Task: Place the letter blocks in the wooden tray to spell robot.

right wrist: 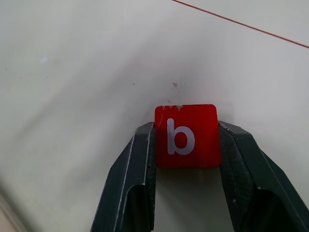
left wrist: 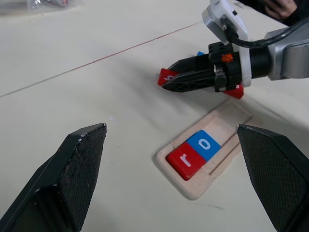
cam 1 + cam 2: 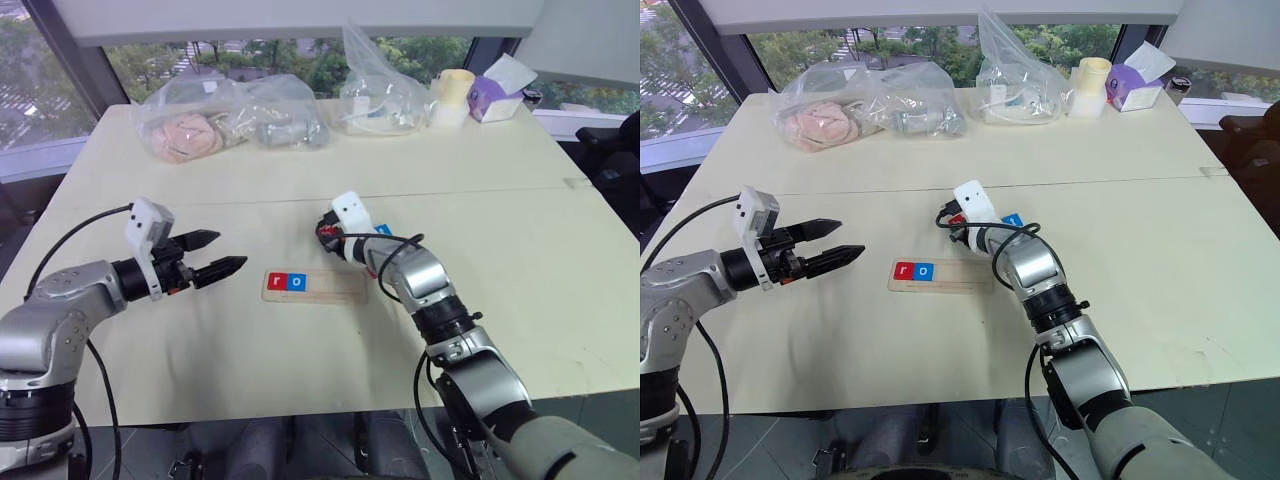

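Note:
The wooden tray lies mid-table with a red r block and a blue o block side by side at its left end. Just beyond the tray, my right gripper is low over the table and shut on a red b block, which lies flat between the two fingers. A blue block and another red block lie by that wrist, their letters hidden. My left gripper hovers left of the tray, open and holding nothing.
Clear plastic bags with soft items sit along the far edge of the table. A further bag, a pale roll and a purple tissue box stand at the back right. A window runs behind the table.

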{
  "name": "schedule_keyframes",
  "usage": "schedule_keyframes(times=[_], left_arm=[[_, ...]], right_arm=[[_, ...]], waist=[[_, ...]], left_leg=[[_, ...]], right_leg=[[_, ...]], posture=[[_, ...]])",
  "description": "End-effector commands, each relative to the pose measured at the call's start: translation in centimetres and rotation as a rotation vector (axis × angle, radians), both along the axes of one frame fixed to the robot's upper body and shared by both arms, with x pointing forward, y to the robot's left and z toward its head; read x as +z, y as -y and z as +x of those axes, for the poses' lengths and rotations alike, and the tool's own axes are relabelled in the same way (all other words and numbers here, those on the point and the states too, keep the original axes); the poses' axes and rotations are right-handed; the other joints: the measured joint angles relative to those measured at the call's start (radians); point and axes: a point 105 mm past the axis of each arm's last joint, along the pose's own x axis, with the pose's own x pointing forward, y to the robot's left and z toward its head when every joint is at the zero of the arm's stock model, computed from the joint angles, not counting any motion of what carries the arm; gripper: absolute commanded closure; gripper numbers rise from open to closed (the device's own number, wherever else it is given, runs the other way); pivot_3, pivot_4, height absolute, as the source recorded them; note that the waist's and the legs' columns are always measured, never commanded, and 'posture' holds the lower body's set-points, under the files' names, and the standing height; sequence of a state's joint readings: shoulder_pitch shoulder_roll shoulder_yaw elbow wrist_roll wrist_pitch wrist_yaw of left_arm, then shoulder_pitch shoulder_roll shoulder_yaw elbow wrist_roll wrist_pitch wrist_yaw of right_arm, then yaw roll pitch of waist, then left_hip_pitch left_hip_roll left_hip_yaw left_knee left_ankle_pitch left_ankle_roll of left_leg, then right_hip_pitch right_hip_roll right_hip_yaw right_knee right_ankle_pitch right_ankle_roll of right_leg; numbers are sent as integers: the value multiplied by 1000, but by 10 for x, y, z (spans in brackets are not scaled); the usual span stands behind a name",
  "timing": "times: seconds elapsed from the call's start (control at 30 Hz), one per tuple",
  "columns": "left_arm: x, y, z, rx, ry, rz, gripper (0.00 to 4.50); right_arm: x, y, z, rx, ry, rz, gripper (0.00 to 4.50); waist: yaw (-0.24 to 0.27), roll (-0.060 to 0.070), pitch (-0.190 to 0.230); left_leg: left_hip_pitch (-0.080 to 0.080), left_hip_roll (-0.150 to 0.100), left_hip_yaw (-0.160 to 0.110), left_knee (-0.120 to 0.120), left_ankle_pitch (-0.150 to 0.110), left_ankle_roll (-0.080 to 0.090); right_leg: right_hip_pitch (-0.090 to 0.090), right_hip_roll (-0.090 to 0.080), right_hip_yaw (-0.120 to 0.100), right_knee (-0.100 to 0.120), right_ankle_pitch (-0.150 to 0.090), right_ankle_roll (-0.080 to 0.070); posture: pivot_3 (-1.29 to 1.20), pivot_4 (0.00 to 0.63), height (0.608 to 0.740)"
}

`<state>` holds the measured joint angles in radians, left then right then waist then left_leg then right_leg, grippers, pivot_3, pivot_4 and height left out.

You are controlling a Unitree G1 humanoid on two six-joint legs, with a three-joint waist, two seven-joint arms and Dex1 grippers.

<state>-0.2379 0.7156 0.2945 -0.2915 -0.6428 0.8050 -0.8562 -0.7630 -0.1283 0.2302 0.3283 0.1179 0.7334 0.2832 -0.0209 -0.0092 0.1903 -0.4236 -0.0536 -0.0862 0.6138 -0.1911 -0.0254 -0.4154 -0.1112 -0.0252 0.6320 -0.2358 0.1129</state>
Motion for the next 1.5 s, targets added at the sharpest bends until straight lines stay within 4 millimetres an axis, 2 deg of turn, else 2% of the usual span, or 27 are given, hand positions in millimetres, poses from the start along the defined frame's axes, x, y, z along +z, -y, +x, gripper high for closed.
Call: schedule_keyframes(times=[0.03,0.1,0.17,0.3,0.4,0.47,0.6,0.83,0.9,0.93,1.0,1.03,1.07,1.17,1.27,1.33,1.4,1.47,1.5], left_arm=[[14,9,0,-37,69,20,0],[12,22,-1,-86,73,52,0],[7,31,0,-102,85,90,0],[-1,51,-10,-187,84,111,0],[3,66,-12,-220,100,70,0],[3,74,-12,-237,109,73,0],[4,84,-17,-301,124,137,0],[-5,90,-24,-395,91,188,0],[-7,91,-22,-394,89,190,0],[-7,92,-21,-393,89,186,0],[-7,91,-20,-391,88,183,0],[-7,91,-19,-388,87,183,0],[-8,90,-18,-386,87,183,0],[-7,87,-17,-390,86,180,0],[-4,84,-21,-421,81,177,0],[0,79,-29,-478,66,191,0],[-1,73,-38,-539,37,229,0],[-5,68,-47,-596,3,274,0],[-7,67,-50,-620,-10,296,0]], right_arm=[[22,-2,6,-14,93,2,3334],[46,25,9,-128,191,28,3334],[57,50,0,-218,239,21,3334],[56,83,-29,-351,209,40,3334],[50,112,-61,-470,155,50,3334],[41,124,-81,-538,81,74,3334],[24,134,-108,-650,-59,135,3334],[13,127,-111,-673,-123,159,3334],[1,126,-112,-707,-175,198,2224],[-3,127,-112,-729,-191,206,1851],[-2,129,-111,-742,-177,191,718],[2,129,-110,-735,-157,181,237],[10,129,-108,-714,-120,169,60],[36,140,-100,-662,26,92,60],[51,149,-94,-566,95,62,60],[60,147,-94,-396,133,84,60],[62,141,-103,-145,138,65,60],[53,138,-120,114,104,-17,60],[43,143,-125,187,51,-42,60]], waist=[[1,0,0],[8,0,0],[11,0,0],[9,0,0],[8,0,0],[5,0,0],[4,1,-1],[6,2,-1],[6,2,-1],[6,1,-1],[6,2,-1],[7,2,-1],[7,2,-1],[7,2,0],[7,2,0],[5,1,0],[4,1,0],[6,2,0],[7,1,1]], left_leg=[[0,0,0,0,0,0],[0,0,0,0,0,0],[-1,0,0,0,0,0],[-2,-1,0,-1,0,0],[-2,0,0,-3,0,0],[-3,0,0,-3,0,0],[-2,1,0,-1,0,0],[-2,2,0,-1,0,0],[-3,1,0,-1,0,0],[-3,1,0,-2,0,0],[-3,1,0,-2,0,0],[-3,1,0,-2,0,0],[-3,1,0,-1,0,0],[-3,1,0,-1,0,0],[-3,1,1,-1,0,0],[-3,1,1,-2,0,0],[-3,1,1,-3,0,0],[-4,1,3,-3,-1,2],[-4,1,4,-2,-1,3]], right_leg=[[0,0,0,0,0,0],[0,0,0,0,0,0],[0,-1,0,0,0,0],[-1,-2,1,-1,0,0],[-3,-2,1,-1,0,0],[-4,-1,1,0,0,0],[-4,0,2,0,-2,-4],[-4,-1,2,-1,-2,-6],[-4,-1,2,-1,-2,-6],[-4,-1,2,-1,-2,-5],[-5,-1,2,-1,-2,-5],[-5,-1,2,-1,-2,-5],[-4,-1,2,-1,-2,-5],[-4,-2,3,-2,-2,-5],[-4,-2,3,-2,-2,-5],[-4,-2,2,-2,-3,-4],[-5,-2,2,-2,-3,-4],[-4,-2,2,-2,-4,-2],[-3,-3,2,-3,-6,-1]], posture=[[0,150,740],[0,150,740],[0,150,740],[0,150,740],[0,150,740],[0,150,740],[0,150,740],[0,150,740],[0,150,740],[0,150,740],[0,150,740],[0,150,740],[0,150,740],[0,150,740],[0,150,740],[0,150,740],[0,150,740],[0,150,740],[0,150,740]])
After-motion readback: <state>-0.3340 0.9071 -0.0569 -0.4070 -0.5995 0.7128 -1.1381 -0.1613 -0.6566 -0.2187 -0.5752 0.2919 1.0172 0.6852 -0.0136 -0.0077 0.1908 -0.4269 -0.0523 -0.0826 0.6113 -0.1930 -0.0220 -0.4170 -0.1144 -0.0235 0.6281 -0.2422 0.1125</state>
